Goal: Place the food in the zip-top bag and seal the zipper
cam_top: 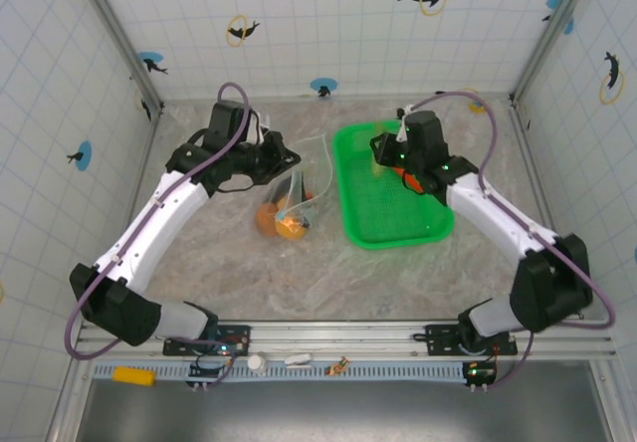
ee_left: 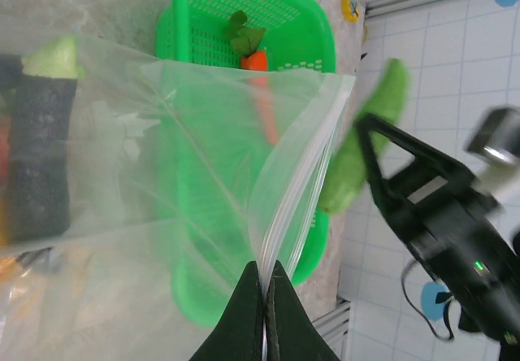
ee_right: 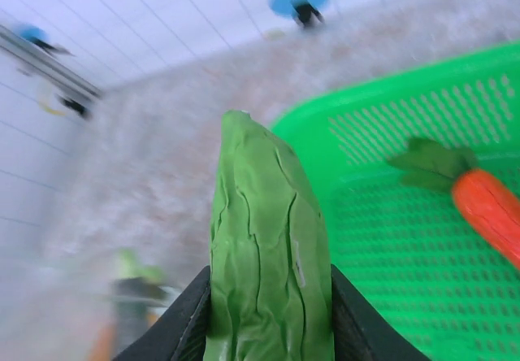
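The zip-top bag (ee_left: pixel 122 174) hangs see-through and floppy from my left gripper (ee_left: pixel 266 270), which is shut on the zipper (ee_left: pixel 305 178) strip at its mouth edge. Inside it are a dark purple piece (ee_left: pixel 36 158) with a green top and orange round pieces (cam_top: pixel 279 221). My right gripper (ee_right: pixel 270 296) is shut on a green leafy vegetable (ee_right: pixel 268 247), held above the left rim of the green basket (ee_right: pixel 390 239). An orange carrot (ee_right: pixel 487 206) with a green top lies in the basket. From above, the left gripper (cam_top: pixel 287 161) holds the bag (cam_top: pixel 299 188) up just left of the basket (cam_top: pixel 370 203).
The marbled table (cam_top: pixel 249 273) is walled by white tiles on three sides. A metal rail (cam_top: pixel 338 337) with the arm bases runs along the near edge, and a yellow item (cam_top: pixel 132 375) lies below it. The right arm (cam_top: pixel 498 218) reaches over the basket's right side.
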Controlling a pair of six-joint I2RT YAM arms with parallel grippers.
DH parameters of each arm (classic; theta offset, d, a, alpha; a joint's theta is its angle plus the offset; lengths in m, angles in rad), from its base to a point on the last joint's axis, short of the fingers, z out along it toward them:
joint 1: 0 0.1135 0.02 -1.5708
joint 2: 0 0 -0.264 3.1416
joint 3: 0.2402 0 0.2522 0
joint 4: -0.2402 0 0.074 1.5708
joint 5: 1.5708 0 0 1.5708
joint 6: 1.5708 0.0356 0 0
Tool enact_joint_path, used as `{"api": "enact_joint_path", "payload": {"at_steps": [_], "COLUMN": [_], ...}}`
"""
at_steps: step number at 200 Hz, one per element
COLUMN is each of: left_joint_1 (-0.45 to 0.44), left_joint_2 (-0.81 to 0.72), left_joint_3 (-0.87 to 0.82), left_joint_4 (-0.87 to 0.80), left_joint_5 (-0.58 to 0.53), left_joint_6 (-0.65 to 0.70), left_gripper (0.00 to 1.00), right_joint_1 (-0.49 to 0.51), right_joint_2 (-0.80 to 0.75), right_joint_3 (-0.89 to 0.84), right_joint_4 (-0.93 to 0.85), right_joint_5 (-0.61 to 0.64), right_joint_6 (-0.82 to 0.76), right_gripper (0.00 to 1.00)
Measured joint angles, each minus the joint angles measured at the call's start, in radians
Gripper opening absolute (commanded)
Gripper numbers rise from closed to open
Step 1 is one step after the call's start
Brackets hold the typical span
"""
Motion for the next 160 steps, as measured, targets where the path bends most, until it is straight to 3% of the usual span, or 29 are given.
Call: {"api": "enact_joint_path", "payload": {"at_steps": [53, 96, 160], "left_joint_1": [0.000, 0.000, 0.000], "left_joint_2": [-0.004, -0.004, -0.004], "left_joint_3": [-0.032, -0.032, -0.032], "left_joint_4": [0.109, 0.142, 0.142], "left_joint_5": [0.021, 0.029, 0.029], "left_joint_6": [-0.087, -0.119, -0.129], "left_gripper": [0.00, 0.00, 0.00], "right_joint_1": [0.143, 0.276, 0.317], "right_joint_2": [-0.105, -0.099, -0.012], "right_joint_3": [-0.010, -0.035, -0.145], "right_joint_4": [0.288, 0.441, 0.600], "right_joint_5": [-0.018, 0.002, 0.150], "right_joint_6": [0.054, -0.020, -0.003], "right_gripper": [0.28, 0.30, 0.32]}}
